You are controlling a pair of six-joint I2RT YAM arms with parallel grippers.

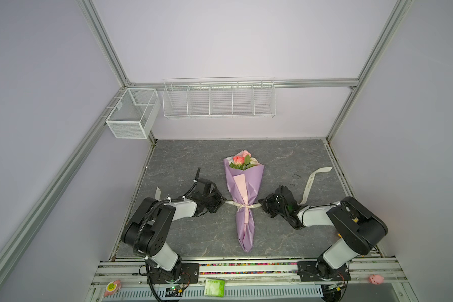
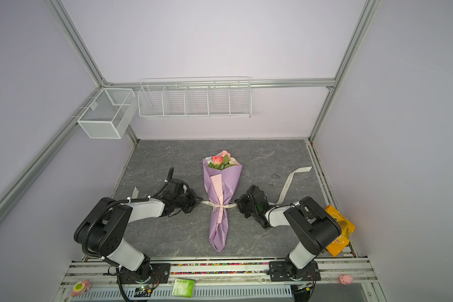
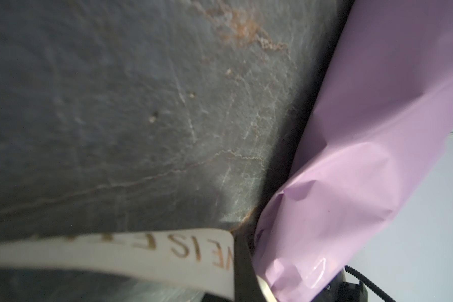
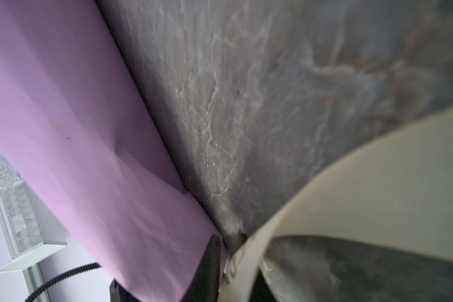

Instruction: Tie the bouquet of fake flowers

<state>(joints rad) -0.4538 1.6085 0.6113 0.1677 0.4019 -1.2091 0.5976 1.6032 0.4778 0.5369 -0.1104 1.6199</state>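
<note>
On the grey tabletop (image 1: pixel 194 235), lilac paper (image 1: pixel 246 188) hides stems of the bouquet of fake flowers (image 1: pixel 242 160); the left gripper (image 1: pixel 223 202) and right gripper (image 1: pixel 261 204), both closed, pinch the ribbon (image 3: pixel 168 251), partly legible "VE IS".

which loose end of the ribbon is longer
The ribbon end beyond the right gripper: it trails far across the table, while the end by the left gripper is a short stub.

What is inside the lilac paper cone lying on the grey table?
At its open top, pink, peach and cream fake roses with green leaves show. Their stems cannot be seen: the lilac paper cone, with a cream lettered ribbon around it, covers them.
</note>
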